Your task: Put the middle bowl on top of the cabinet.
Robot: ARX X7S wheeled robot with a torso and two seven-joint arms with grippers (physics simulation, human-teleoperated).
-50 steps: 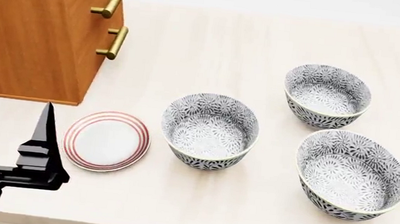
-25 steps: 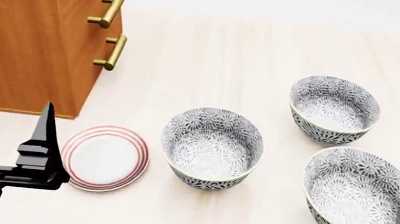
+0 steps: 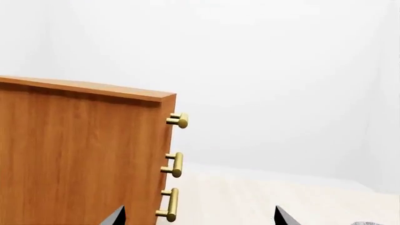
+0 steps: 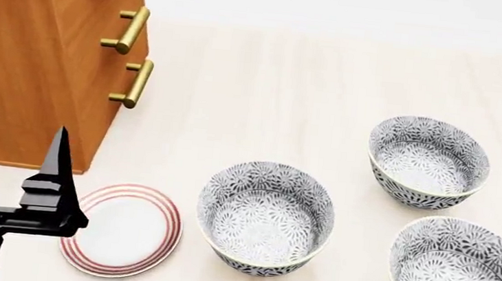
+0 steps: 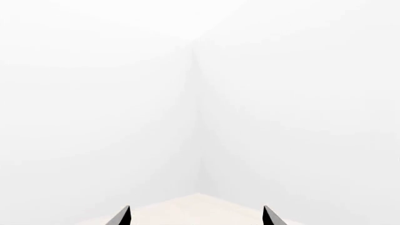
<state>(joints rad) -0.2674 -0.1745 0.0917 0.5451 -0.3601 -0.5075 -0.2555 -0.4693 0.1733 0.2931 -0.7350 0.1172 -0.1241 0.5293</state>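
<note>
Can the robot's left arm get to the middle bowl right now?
Probably yes. The left gripper is open and empty. Only the flat striped plate lies between it and the middle bowl, so nothing tall blocks the way.

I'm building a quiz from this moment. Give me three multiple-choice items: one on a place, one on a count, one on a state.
1. Where is the plate?
A. on the cabinet
B. on the table, near the cabinet's foot
C. inside a bowl

2. How many bowls show in the head view?
A. two
B. three
C. four

3. The left tool is:
A. open, holding nothing
B. shut on a bowl
C. shut on the plate

Key:
1 B, the plate lies flat by the cabinet.
2 B, three patterned bowls.
3 A, the left tool has its fingers spread.
</note>
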